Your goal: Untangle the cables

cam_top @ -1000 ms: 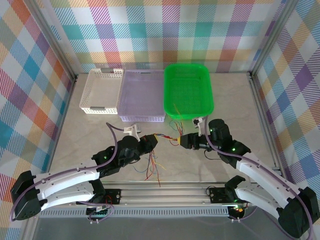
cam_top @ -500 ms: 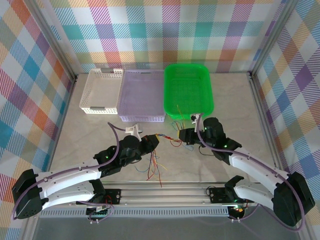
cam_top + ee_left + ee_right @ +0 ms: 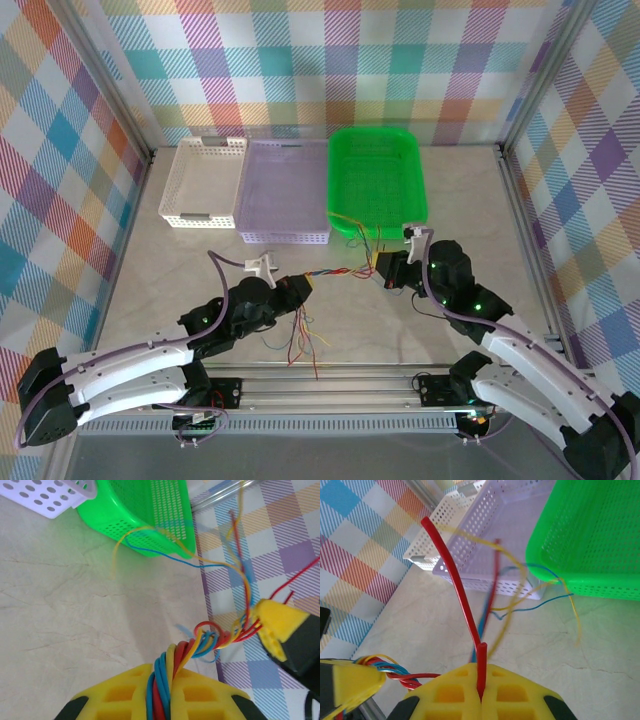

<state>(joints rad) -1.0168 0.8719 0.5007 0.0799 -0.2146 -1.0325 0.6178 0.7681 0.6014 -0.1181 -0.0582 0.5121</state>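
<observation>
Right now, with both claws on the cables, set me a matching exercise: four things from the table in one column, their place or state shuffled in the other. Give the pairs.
1. left claw
2. right claw
3. green basket
4. white basket

A. leftmost in the basket row
B. shut on two red cables
C. rightmost in the basket row
D. shut on the twisted bundle of cables

Pairs: 1-D, 2-B, 3-C, 4-A.

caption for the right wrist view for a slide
Right gripper pinches two red cables, twisted bundle alongside, green basket behind.
</observation>
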